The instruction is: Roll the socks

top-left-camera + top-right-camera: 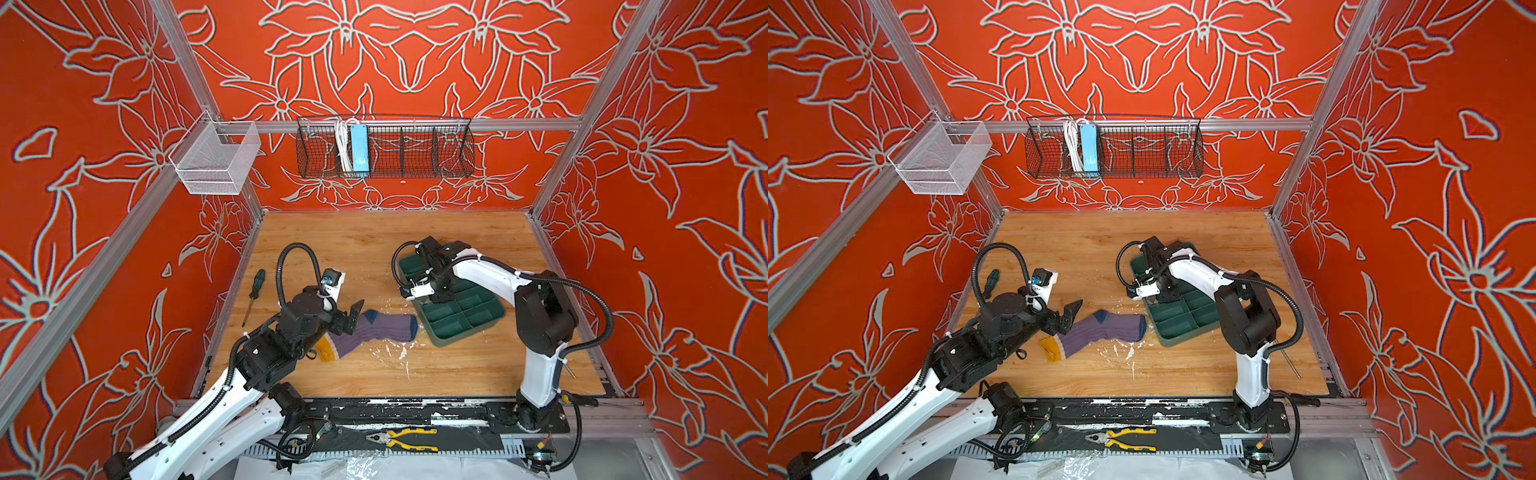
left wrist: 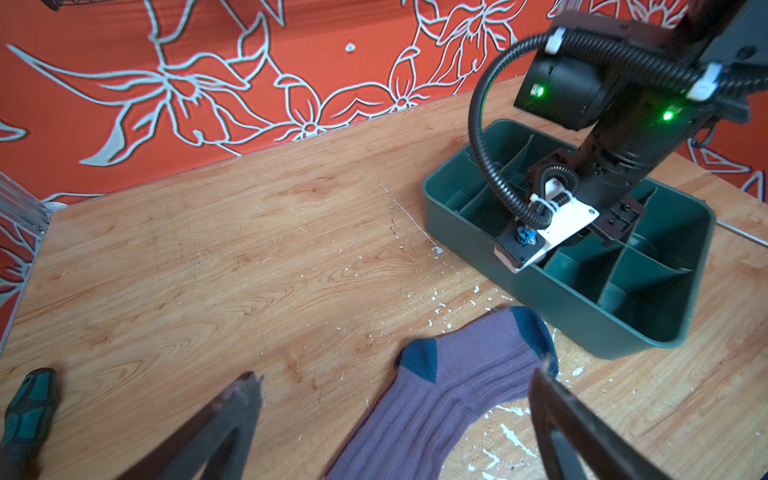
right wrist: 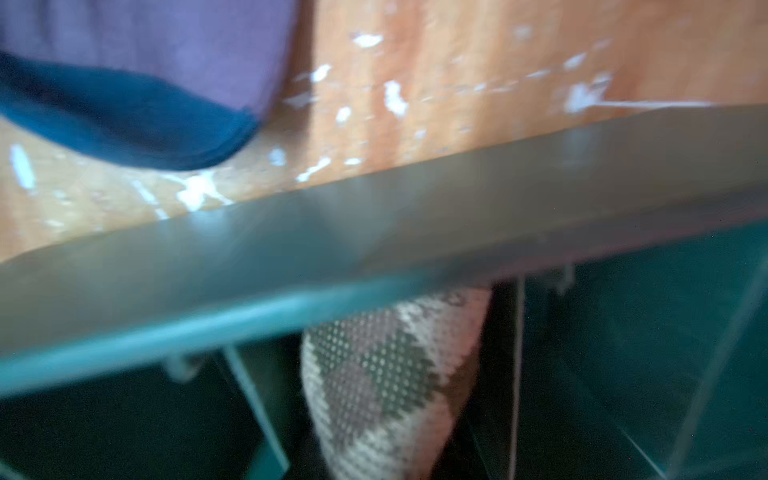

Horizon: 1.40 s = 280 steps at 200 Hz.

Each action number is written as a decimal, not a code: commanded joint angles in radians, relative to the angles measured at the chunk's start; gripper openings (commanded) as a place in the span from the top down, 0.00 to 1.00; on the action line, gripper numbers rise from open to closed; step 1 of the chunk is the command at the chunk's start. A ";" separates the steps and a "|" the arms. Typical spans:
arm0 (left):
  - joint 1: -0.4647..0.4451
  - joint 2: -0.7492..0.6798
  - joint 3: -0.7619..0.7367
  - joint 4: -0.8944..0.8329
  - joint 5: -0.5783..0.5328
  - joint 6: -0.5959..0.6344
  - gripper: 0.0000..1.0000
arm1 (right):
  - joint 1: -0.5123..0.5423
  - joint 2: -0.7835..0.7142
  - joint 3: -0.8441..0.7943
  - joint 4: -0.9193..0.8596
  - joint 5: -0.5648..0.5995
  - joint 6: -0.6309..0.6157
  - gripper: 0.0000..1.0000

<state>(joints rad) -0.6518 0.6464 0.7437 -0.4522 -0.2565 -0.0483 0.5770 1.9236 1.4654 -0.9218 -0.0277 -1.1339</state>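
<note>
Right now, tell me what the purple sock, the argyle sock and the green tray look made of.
The purple sock: matte ribbed knit; lengthwise ribs show. The argyle sock: coarser matte knit; single stitches show as dots. The green tray: probably moulded plastic, smooth with a slight sheen; thin dividers, rounded corners.

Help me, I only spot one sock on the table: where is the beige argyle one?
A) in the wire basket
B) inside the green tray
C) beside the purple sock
B: the right wrist view shows the argyle sock below the rim of the green tray, among its dividers.
</note>
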 commanded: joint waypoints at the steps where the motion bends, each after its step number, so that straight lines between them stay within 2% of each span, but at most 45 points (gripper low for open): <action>1: 0.010 -0.010 0.003 -0.024 -0.001 0.004 0.02 | -0.003 0.046 0.024 -0.095 -0.045 0.018 1.00; 72: 0.015 -0.011 0.009 -0.040 -0.007 -0.001 0.02 | -0.013 0.106 0.048 -0.042 -0.041 0.038 1.00; 90: 0.015 -0.014 0.008 -0.041 -0.010 -0.005 0.02 | -0.014 0.090 0.055 -0.048 -0.041 0.036 0.82; 140: 0.015 -0.015 -0.002 -0.039 -0.007 -0.019 0.02 | -0.012 0.058 0.047 -0.060 -0.042 0.028 0.61; 202: 0.015 -0.021 -0.018 -0.029 -0.011 -0.016 0.02 | -0.012 0.018 0.055 -0.076 -0.049 0.031 0.52; 228: 0.015 -0.013 -0.018 -0.026 -0.010 -0.016 0.02 | -0.010 0.009 0.049 -0.084 -0.058 0.030 0.42; 280: 0.016 -0.012 -0.026 -0.022 -0.010 -0.019 0.02 | -0.010 -0.052 0.088 -0.110 -0.071 0.042 0.39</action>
<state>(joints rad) -0.6415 0.6331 0.7353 -0.4858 -0.2607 -0.0525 0.5705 1.9160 1.5158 -0.9966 -0.0689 -1.1130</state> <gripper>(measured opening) 0.978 0.609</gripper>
